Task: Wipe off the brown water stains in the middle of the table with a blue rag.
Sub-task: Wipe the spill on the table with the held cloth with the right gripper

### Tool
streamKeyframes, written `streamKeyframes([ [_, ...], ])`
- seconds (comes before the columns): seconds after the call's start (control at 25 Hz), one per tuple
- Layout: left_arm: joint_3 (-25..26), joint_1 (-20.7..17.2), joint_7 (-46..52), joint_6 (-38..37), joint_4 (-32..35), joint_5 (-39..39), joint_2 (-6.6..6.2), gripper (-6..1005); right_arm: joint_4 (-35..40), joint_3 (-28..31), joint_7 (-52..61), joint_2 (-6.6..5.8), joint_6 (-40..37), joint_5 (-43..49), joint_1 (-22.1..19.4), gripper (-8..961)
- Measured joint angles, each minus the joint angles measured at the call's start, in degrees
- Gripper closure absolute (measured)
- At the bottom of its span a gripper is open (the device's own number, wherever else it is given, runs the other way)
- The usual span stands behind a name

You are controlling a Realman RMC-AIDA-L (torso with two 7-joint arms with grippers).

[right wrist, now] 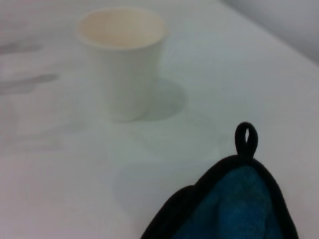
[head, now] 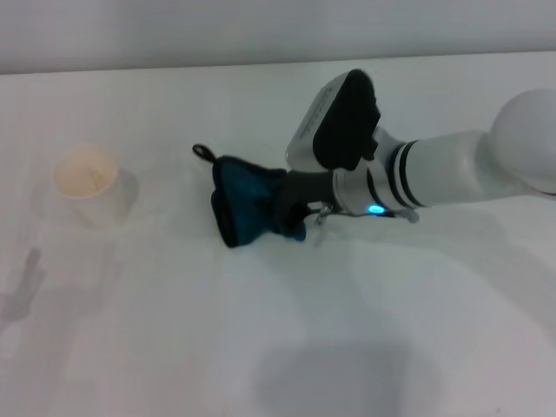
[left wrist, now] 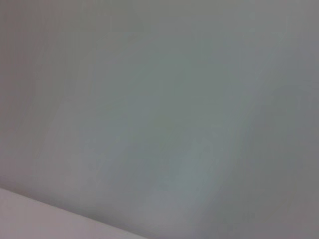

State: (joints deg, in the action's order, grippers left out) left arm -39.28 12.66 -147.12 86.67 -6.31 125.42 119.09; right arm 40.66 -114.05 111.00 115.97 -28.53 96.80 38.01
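The right gripper [head: 291, 208] reached in from the right and was clamped on the blue rag [head: 246, 198], which lay bunched on the table [head: 365, 304] near its middle, its loop pointing far-left. The rag's long axis ran left to right, in line with the arm. No brown stain showed on the white surface; any remaining trace could not be made out. A paper cup [head: 89, 183] stood well to the left. The left gripper was unseen. No readable writing appeared anywhere.

Teal-blue rag [head: 246, 198] edged black; white table [head: 174, 330]; white cup [head: 87, 182].
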Motion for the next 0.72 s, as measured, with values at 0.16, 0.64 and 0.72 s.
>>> streamKeyframes([
  [0.16, 0.0, -0.1, 0.0, 0.0, 0.2, 0.0, 0.00, 111, -1.1, 2.2, -0.3, -0.33, 2.5, 0.4, 0.1, 817],
  [0.64, 0.0, -0.4, 0.4, 0.0, 0.9, 0.0, -0.09, 112, -6.4, 9.0, -0.3, -0.34, 6.9, 3.6, 2.3, 809],
  [0.72, 0.0, -0.4, 0.4, 0.0, 1.0, 0.0, -0.09, 112, -6.6, 9.1, -0.3, -0.21, 6.2, 3.6, 2.5, 808],
])
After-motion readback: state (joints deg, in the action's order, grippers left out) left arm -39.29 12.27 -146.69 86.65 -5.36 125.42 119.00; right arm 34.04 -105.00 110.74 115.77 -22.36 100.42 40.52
